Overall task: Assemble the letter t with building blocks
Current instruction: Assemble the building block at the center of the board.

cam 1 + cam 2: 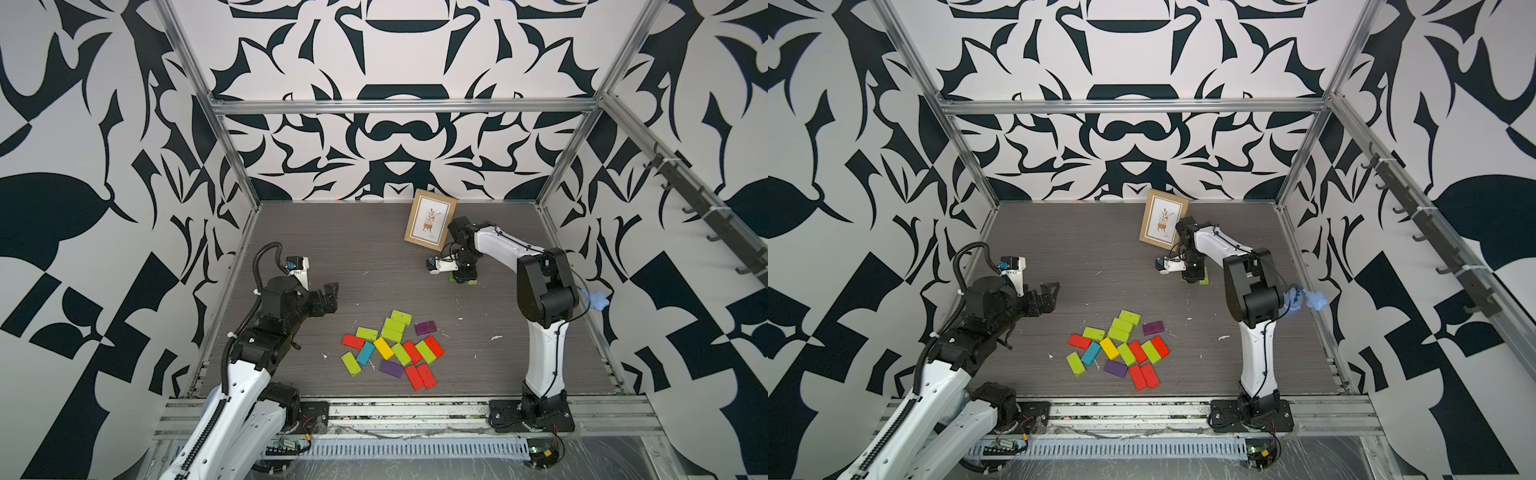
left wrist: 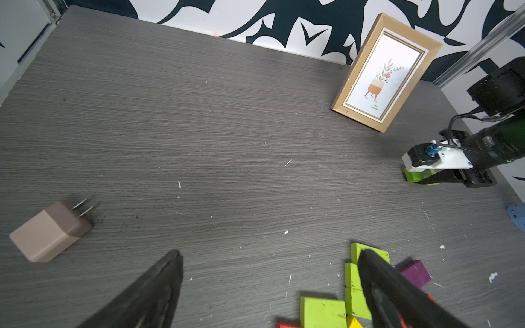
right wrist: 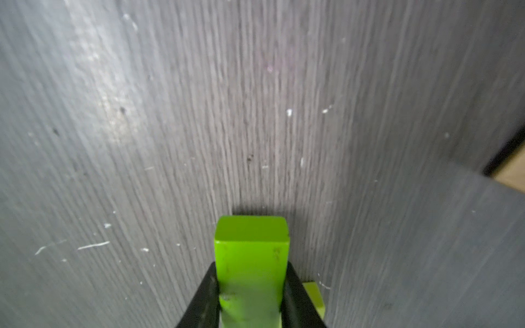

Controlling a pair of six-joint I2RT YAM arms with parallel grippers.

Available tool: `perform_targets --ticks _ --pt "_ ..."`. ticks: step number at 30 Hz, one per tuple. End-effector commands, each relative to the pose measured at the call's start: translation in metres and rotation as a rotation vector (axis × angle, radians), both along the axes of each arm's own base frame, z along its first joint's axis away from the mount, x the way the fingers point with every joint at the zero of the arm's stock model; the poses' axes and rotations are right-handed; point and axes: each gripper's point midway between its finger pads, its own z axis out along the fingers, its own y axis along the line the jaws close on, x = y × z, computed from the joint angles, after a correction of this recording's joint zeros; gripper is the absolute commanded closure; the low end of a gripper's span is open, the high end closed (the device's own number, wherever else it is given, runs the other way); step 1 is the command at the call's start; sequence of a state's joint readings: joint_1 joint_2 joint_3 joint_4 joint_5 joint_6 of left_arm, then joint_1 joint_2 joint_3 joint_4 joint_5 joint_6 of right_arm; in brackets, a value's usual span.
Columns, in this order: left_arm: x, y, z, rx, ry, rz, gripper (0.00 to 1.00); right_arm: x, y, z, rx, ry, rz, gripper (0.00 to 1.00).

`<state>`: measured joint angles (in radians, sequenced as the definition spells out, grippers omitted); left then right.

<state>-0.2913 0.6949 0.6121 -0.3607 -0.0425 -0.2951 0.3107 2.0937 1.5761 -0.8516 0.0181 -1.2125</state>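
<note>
Gripping a lime green block (image 3: 251, 255) tight in the right gripper (image 1: 463, 277), low over the table (image 1: 374, 257), just in front of the wooden picture frame (image 1: 430, 219). Long axis pointing out past the fingertips, apparently toward the left arm's side. Just beside it, partly hidden, a second lime green block (image 3: 314, 295). Wrist bent steeply down, far nearer than the other arm. Holding the left gripper (image 1: 330, 296) wide open and empty, well apart from the frame, as with the loose pile of blocks (image 1: 392, 349).
</note>
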Motion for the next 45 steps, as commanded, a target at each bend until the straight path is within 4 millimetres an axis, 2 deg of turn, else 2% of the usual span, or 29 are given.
perform_targets --ticks 1,15,33,41,45 --pt "-0.001 0.002 -0.001 0.005 0.0 0.006 0.0 -0.006 0.0 -0.004 0.006 0.028 0.003 0.92" --pt "-0.001 0.002 -0.001 0.005 0.0 0.01 0.0 -0.009 -0.003 -0.008 -0.005 0.04 -0.007 0.9" --pt "-0.002 0.003 -0.002 0.005 0.001 0.011 0.0 -0.007 -0.003 -0.007 -0.001 0.023 -0.026 0.75" --pt "-0.002 0.003 -0.002 0.005 0.002 0.012 0.0 -0.005 0.0 -0.001 0.019 0.01 -0.036 0.67" --pt "-0.002 0.003 -0.002 0.005 0.001 0.011 0.0 -0.001 0.006 0.01 0.054 -0.007 -0.05 0.64"
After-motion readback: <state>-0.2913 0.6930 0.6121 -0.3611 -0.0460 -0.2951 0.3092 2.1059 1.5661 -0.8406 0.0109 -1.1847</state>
